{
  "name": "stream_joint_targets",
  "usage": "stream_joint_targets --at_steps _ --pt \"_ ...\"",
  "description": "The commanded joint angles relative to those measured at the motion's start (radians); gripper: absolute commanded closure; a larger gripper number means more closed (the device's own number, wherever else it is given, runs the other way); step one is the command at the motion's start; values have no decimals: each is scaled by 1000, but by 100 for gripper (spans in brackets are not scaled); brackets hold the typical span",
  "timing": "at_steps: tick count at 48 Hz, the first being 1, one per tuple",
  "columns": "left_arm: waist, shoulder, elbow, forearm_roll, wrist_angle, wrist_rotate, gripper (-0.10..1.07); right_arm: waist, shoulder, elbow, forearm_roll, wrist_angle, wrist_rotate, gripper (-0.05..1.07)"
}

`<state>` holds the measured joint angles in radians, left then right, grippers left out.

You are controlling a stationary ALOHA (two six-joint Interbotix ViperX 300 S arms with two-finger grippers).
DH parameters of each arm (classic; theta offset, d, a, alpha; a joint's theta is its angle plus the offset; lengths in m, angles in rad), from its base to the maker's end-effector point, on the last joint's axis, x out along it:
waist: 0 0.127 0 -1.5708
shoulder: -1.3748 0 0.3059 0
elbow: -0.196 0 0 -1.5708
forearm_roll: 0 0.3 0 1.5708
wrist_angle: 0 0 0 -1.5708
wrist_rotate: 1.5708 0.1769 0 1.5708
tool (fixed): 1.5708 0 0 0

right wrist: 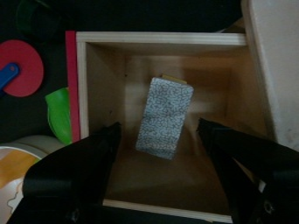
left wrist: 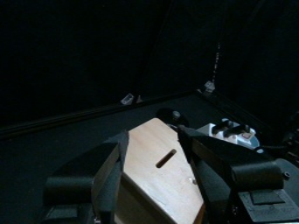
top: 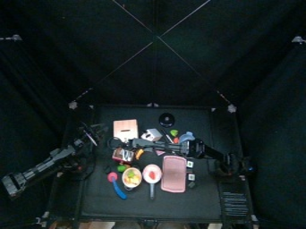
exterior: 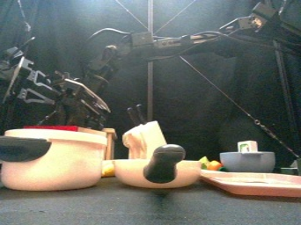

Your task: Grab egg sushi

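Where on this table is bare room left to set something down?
Bare table shows in the top view's upper right corner and in a strip along the near edge, in front of the pink tray. The middle, from the wooden board down to the plate, is crowded.

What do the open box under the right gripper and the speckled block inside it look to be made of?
The box looks like unfinished light wood: pale matte walls and visible plank edges. The speckled block could be painted wood or plastic: grey-blue, matte, fine speckling, crisp edges; its look leaves this open.
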<state>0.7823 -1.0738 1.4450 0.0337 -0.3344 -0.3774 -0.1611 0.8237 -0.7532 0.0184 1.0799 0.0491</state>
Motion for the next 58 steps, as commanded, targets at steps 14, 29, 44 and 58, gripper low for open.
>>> stream_joint_targets --at_steps 14,29,44,58 --pt "0 6 -11 2 -5 2 11 -38 -52 -17 -147 18 87 -1" --pt "0 6 -9 2 -5 2 11 -23 -57 -64 -262 20 132 -1" --pt "0 6 -9 2 -5 0 11 -26 -52 -58 -32 31 9 -1" --pt "0 6 -9 0 -5 2 11 -38 -21 -55 69 38 -49 -1"
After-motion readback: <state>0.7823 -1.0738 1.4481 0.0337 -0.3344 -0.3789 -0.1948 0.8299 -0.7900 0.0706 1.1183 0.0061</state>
